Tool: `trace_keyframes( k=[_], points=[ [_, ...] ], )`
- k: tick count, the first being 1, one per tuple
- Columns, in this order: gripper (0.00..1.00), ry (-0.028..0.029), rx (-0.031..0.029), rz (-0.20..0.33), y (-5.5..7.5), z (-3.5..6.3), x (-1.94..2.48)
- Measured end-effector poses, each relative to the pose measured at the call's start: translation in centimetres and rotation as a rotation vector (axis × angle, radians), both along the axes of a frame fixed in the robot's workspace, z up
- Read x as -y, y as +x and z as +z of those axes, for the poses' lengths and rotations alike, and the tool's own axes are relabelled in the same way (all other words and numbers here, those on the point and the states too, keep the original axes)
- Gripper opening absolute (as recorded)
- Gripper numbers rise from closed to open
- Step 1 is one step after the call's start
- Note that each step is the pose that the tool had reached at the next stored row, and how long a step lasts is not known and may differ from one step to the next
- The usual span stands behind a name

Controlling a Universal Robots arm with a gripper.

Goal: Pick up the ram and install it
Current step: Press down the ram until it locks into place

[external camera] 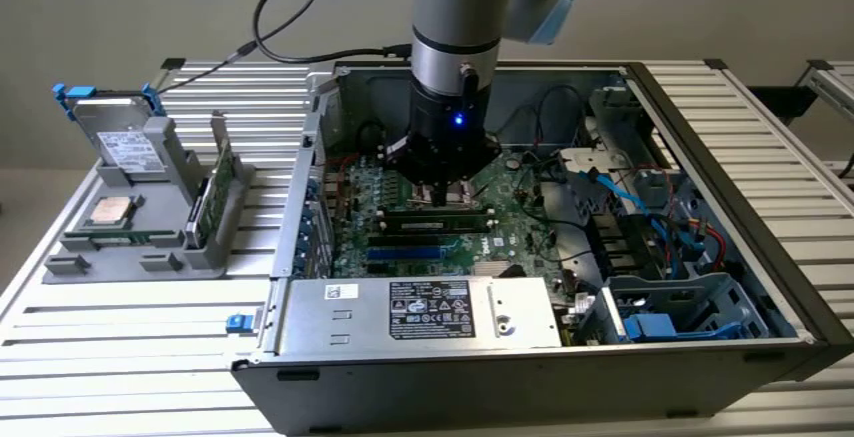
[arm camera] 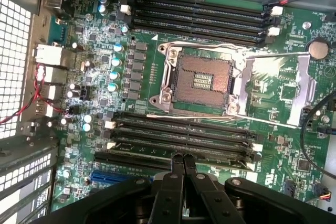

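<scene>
The gripper (external camera: 442, 197) was closed and empty, its tips over the ram (external camera: 430, 222), which lay seated in a memory slot (arm camera: 178, 136) on the motherboard (arm camera: 294, 98).

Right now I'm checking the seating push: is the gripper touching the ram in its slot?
Cannot tell. In the wrist view the shut gripper ends right over the ram in its slot, but no contact or gap shows plainly.
</scene>
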State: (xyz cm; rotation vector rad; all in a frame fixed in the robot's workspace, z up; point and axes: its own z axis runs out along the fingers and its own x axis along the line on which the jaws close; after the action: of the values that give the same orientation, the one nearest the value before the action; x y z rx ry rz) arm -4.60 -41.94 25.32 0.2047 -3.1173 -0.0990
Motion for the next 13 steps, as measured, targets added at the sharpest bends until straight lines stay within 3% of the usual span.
trace_keyframes(
  k=[13],
  points=[
    [0.10,0.0074,0.0000,0.000,0.00,0.00,0.00]
  ],
)
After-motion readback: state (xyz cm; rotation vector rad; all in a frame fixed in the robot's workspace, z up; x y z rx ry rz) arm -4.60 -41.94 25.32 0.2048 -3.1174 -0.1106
